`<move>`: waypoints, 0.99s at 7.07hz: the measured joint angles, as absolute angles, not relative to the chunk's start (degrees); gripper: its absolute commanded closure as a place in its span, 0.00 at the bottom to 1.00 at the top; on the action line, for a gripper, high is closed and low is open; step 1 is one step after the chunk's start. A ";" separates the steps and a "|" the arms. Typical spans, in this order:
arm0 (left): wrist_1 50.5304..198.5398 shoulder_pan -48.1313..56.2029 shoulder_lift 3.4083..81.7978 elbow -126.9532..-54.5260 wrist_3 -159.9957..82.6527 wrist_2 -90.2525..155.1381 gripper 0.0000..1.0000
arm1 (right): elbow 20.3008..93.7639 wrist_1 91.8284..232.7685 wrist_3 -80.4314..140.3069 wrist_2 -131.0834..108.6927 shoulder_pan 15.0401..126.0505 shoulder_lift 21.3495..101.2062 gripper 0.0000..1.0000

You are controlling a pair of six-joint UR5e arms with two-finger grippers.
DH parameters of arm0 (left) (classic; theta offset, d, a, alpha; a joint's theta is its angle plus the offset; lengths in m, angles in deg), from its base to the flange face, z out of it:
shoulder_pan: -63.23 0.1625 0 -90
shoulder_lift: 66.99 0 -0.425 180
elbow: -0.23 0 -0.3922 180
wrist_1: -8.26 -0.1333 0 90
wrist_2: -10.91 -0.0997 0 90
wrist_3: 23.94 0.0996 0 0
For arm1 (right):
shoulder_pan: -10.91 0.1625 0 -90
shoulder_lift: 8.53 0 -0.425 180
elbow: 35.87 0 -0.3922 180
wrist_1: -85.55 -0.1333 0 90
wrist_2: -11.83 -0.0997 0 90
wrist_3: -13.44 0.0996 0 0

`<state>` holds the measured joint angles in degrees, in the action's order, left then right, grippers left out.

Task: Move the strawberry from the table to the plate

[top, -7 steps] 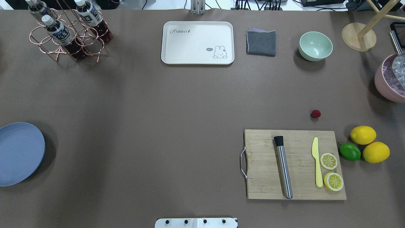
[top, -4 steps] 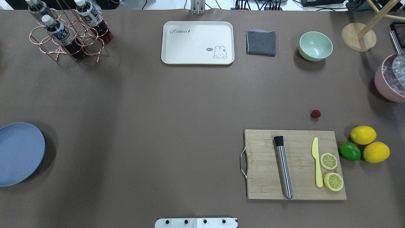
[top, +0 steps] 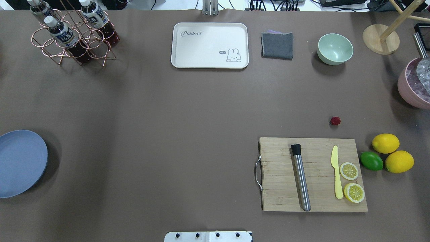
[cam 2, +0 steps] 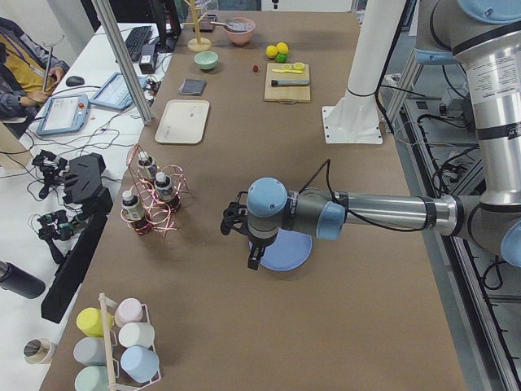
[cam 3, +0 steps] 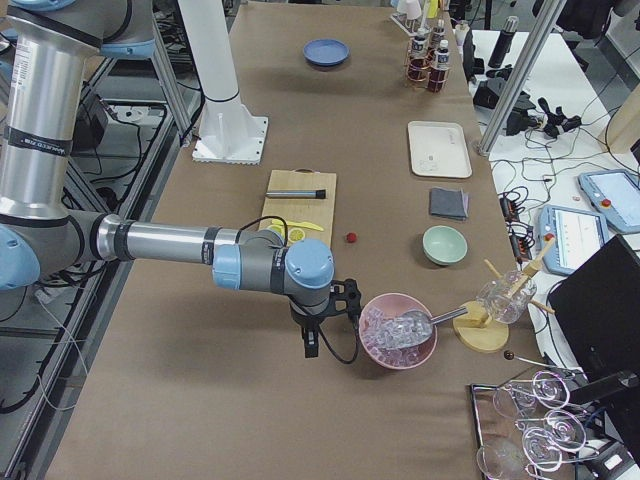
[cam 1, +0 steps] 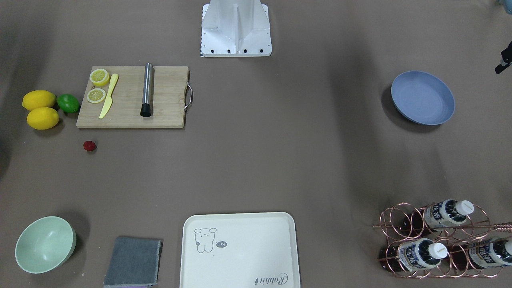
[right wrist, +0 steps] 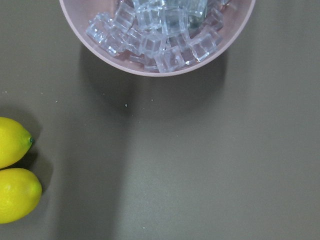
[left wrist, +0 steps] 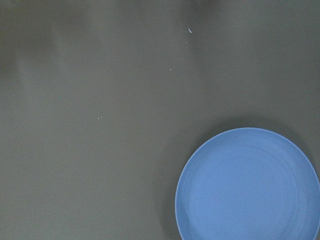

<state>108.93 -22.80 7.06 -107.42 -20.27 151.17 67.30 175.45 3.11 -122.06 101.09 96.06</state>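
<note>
The strawberry [top: 335,121] lies untouched on the table [top: 201,117], beyond the cutting board [top: 278,188]. My right jaws have yet to reach it. Both pairs are open.

Both arms were the same build, brushed silver tubes joined by grey housings with round pale blue caps. I could see it on the left arm [cam 2: 383,213] and on the right arm [cam 3: 160,242]. A thin black cable [cam 2: 316,175] looped off the left wrist, and a second one curled under the right. Each arm ended in black hardware, the left claw [cam 2: 254,254] and the right claw [cam 3: 308,343]. They shared a white column [cam 3: 215,70] on a white base plate [cam 1: 236,45], edged with small dark screws [cam 1: 229,51].
</note>
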 measured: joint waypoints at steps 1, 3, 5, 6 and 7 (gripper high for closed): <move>110.79 -22.87 6.58 -107.27 -21.73 151.27 0.02 | 67.26 175.41 3.10 -121.97 100.94 95.62 0.00; 114.83 -22.40 5.06 -105.06 -23.69 151.41 0.03 | 67.34 175.38 3.17 -121.98 100.19 95.08 0.00; 118.07 -21.40 5.23 -101.46 -24.99 151.37 0.03 | 67.29 175.41 4.94 -122.06 98.19 93.29 0.00; 120.32 -19.64 5.46 -100.32 -27.81 151.20 0.03 | 67.28 175.41 6.92 -122.03 96.98 92.20 0.00; 125.42 -16.58 5.81 -98.13 -32.71 150.18 0.03 | 67.24 175.44 8.00 -122.07 95.95 91.31 0.00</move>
